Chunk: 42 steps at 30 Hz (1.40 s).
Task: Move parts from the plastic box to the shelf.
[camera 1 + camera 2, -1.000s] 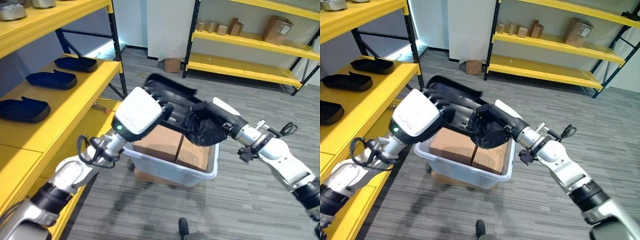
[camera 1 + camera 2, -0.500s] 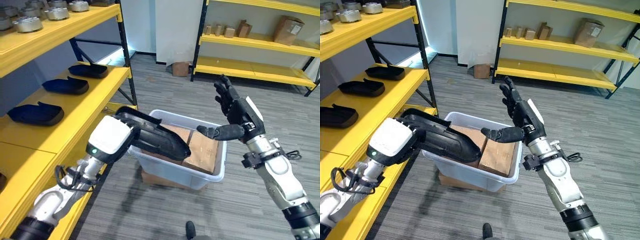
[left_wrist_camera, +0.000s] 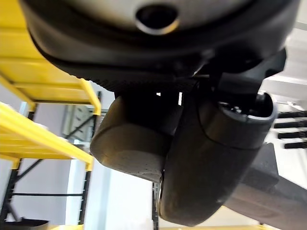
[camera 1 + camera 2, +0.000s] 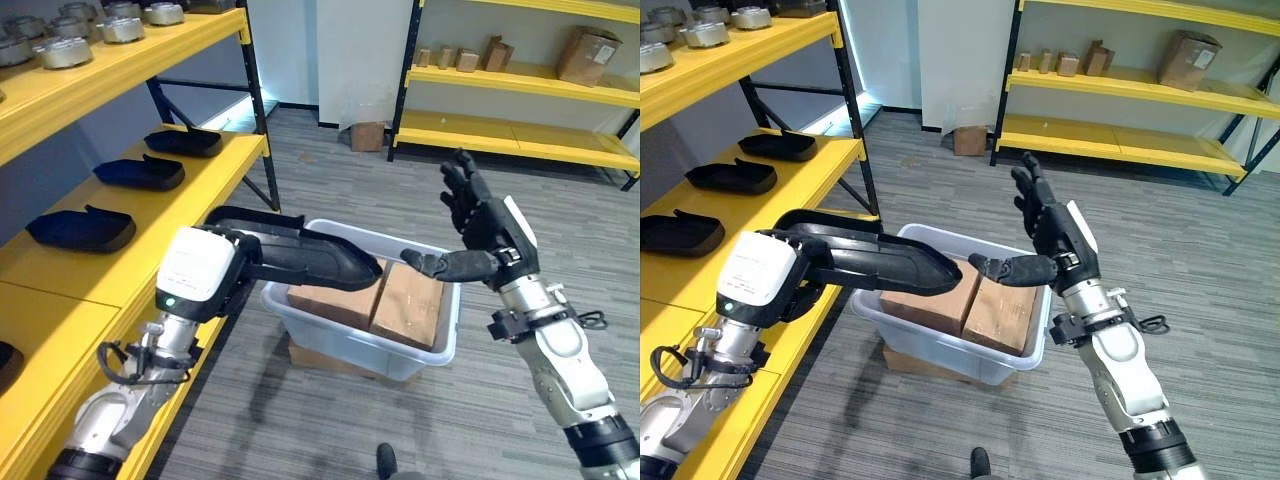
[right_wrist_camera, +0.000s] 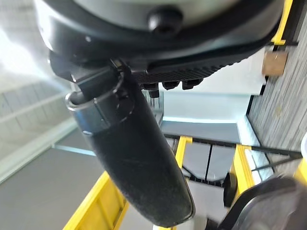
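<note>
Three dark moulded parts (image 4: pixel 82 229) lie on the yellow shelf (image 4: pixel 150 215) at left. Left hand (image 4: pixel 238 268) grips a long black curved plastic part (image 4: pixel 300 258), held above the white plastic box (image 4: pixel 365 345), whose brown cardboard cartons (image 4: pixel 375 298) sit inside. Right hand (image 4: pixel 480 225) is raised beside the box, fingers spread, holding nothing.

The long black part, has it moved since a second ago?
Yes. The long black part, in the left hand, has swung from over the plastic box toward the yellow shelf.
</note>
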Tool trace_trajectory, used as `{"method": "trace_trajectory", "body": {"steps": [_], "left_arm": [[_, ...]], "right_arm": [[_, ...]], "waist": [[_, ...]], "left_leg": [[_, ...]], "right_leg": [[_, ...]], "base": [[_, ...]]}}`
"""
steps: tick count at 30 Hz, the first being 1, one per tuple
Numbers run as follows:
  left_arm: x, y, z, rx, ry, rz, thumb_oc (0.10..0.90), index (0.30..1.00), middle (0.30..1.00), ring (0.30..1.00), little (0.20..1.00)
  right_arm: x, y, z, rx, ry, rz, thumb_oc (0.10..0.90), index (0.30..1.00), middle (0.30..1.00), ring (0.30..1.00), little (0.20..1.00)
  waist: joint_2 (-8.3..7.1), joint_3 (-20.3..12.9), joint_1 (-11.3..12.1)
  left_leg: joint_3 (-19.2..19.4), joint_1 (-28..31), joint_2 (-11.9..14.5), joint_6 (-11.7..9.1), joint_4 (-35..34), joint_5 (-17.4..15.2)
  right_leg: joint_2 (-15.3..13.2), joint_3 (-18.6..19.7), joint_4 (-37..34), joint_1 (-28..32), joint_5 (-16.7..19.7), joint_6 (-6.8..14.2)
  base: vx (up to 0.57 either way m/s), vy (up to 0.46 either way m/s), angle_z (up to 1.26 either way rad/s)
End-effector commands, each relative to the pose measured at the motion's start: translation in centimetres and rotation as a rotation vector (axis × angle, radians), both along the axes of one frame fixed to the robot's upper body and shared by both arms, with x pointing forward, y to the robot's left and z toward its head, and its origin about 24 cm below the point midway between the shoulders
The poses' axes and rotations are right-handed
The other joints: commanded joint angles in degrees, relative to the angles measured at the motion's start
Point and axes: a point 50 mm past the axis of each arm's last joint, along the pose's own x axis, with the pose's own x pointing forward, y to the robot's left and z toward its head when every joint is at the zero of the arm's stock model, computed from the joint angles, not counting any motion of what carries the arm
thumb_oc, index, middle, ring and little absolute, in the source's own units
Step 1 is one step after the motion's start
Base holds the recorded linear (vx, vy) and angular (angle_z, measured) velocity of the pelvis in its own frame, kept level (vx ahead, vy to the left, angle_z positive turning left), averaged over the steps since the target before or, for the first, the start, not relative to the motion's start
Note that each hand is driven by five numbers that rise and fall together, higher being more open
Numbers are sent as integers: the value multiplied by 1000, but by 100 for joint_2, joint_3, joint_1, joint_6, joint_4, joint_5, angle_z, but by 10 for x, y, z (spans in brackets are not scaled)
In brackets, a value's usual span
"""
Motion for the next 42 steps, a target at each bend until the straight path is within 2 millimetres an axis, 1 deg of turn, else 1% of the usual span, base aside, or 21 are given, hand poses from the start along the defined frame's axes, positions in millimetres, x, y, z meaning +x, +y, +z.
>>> {"method": "trace_trajectory", "body": {"steps": [1,5,9,13,16,17,18,21,24,26,27,28,29,31,32,33,34,35,37,39,42], "left_arm": [[-1,6,56,-138,-313,-5,400,300,300,300,300],[-18,8,52,-249,-337,1,400,300,300,300,300],[-29,13,47,-314,-338,31,400,300,300,300,300],[-41,23,43,-388,-351,84,400,300,300,300,300],[-44,28,44,-401,-374,112,400,300,300,300,300],[-44,28,44,-401,-374,112,400,300,300,300,300],[-46,31,44,-404,-391,133,400,300,300,300,300],[-45,32,48,-389,-423,138,400,300,300,300,300],[-42,30,50,-376,-430,127,400,300,300,300,300],[-36,27,54,-377,-436,105,400,300,300,300,300],[-35,27,55,-375,-439,99,400,300,300,300,300],[-33,25,56,-381,-439,82,400,300,300,300,300],[-31,24,55,-379,-429,78,400,300,300,300,300],[-31,23,53,-380,-412,72,400,300,300,300,300],[-31,24,51,-383,-405,77,400,300,300,300,300],[-31,24,51,-383,-404,78,400,300,300,300,300],[-33,25,46,-392,-386,99,400,300,300,300,300],[-33,26,44,-399,-383,111,400,300,300,300,300],[-31,25,40,-424,-371,123,400,300,300,300,300],[-32,23,35,-412,-360,125,400,300,300,300,300],[-35,22,23,-463,-325,149,400,300,300,300,300]], "right_arm": [[-9,-4,42,106,-254,-36,900,1000,1000,1000,1000],[-13,-5,25,154,-202,-74,900,1000,1000,1000,1000],[-17,-3,15,150,-168,-84,900,1000,1000,1000,1000],[-19,2,7,147,-139,-83,900,1000,1000,1000,1000],[-16,12,5,178,-134,-66,900,1000,1000,1000,1000],[-16,12,5,178,-134,-66,900,1000,1000,1000,1000],[-14,20,3,198,-123,-47,900,1000,1000,1000,1000],[-11,31,5,193,-133,-15,900,1000,1000,1000,1000],[-15,31,4,174,-138,-31,900,1000,1000,1000,1000],[-18,29,0,175,-129,-46,900,1000,1000,1000,1000],[-19,28,-2,177,-122,-50,900,1000,1000,1000,1000],[-20,28,-1,171,-126,-50,900,1000,1000,1000,1000],[-21,28,-1,160,-128,-46,900,1000,1000,1000,1000],[-24,27,-4,153,-113,-41,900,1000,1000,1000,1000],[-25,27,-7,155,-102,-39,900,1000,1000,1000,1000],[-25,27,-7,154,-101,-38,900,1000,1000,1000,1000],[-26,29,-13,160,-74,-24,900,1000,1000,1000,1000],[-27,30,-17,165,-59,-17,900,1000,1000,1000,1000],[-29,28,-18,153,-58,-26,900,1000,1000,1000,1000],[-31,24,-16,123,-69,-40,900,1000,1000,1000,1000],[-35,15,-18,150,-66,-101,900,1000,1000,1000,1000]], "waist": [[-160,-486,125],[-151,-445,251],[-159,-421,337],[-205,-367,526],[-271,-296,687],[-274,-298,684],[-308,-250,815],[-372,-202,951],[-416,-186,1025],[-416,-182,1018],[-396,-190,985],[-385,-137,874],[-349,-108,803],[-281,-111,677],[-266,-103,648],[-258,-105,646],[-281,-130,654],[-295,-146,659],[-308,-161,640],[-316,-210,633],[-215,-298,655]], "left_leg": [[-571,117,-32,299,-43,-392],[-693,68,-100,357,-43,-388],[-787,40,-179,404,-43,-381],[-907,-37,-324,484,32,-397],[-999,-219,-490,552,285,-495],[-1001,-225,-494,554,292,-498],[-1055,-341,-622,604,469,-574],[-1149,-552,-880,710,769,-695],[-1284,-713,-1100,803,882,-706],[-1502,-853,-1182,839,949,-661],[-1575,-860,-1171,855,957,-703],[-1704,-945,-1196,879,989,-614],[-1812,-998,-1208,912,979,-553],[-2004,-1000,-1235,1002,904,-471],[-2059,-992,-1222,1005,849,-396],[-2063,-974,-1205,997,825,-396],[-2157,-937,-1214,1001,707,-303],[-2190,-937,-1220,987,671,-255],[-2298,-951,-1274,934,647,-148],[-2359,-928,-1307,893,521,-50],[-2406,-952,-1221,775,386,86]], "right_leg": [[-561,79,135,-116,36,504],[-644,-6,174,-95,10,499],[-719,-78,159,-46,12,515],[-876,-190,129,8,90,564],[-1041,-270,102,24,205,616],[-1044,-272,101,23,206,618],[-1158,-287,106,27,293,648],[-1374,-304,127,-7,448,716],[-1564,-377,291,-36,476,712],[-1585,-309,583,-82,382,656],[-1554,-251,690,-77,344,619],[-1377,119,868,-182,410,508],[-1066,432,1000,-293,249,415],[-342,916,1087,-378,-377,261],[-68,980,1147,-418,-597,171],[-50,978,1195,-434,-627,158],[309,888,1212,-425,-851,-11],[436,798,1164,-382,-908,-83],[591,929,1033,-306,-912,-142],[619,889,788,-159,-825,-130],[568,718,371,43,-753,-143]], "base": [[0,0,0],[3,14,4],[6,29,13],[-8,59,15],[-36,75,28],[-36,104,24],[-44,117,24],[-52,157,19],[-46,162,27],[-16,96,50],[-26,43,69],[-35,57,90],[-64,91,110],[15,118,88],[16,57,44],[-7,-19,31],[13,-52,36],[17,-68,26],[8,-74,14],[5,-103,13],[5,-142,10]]}}
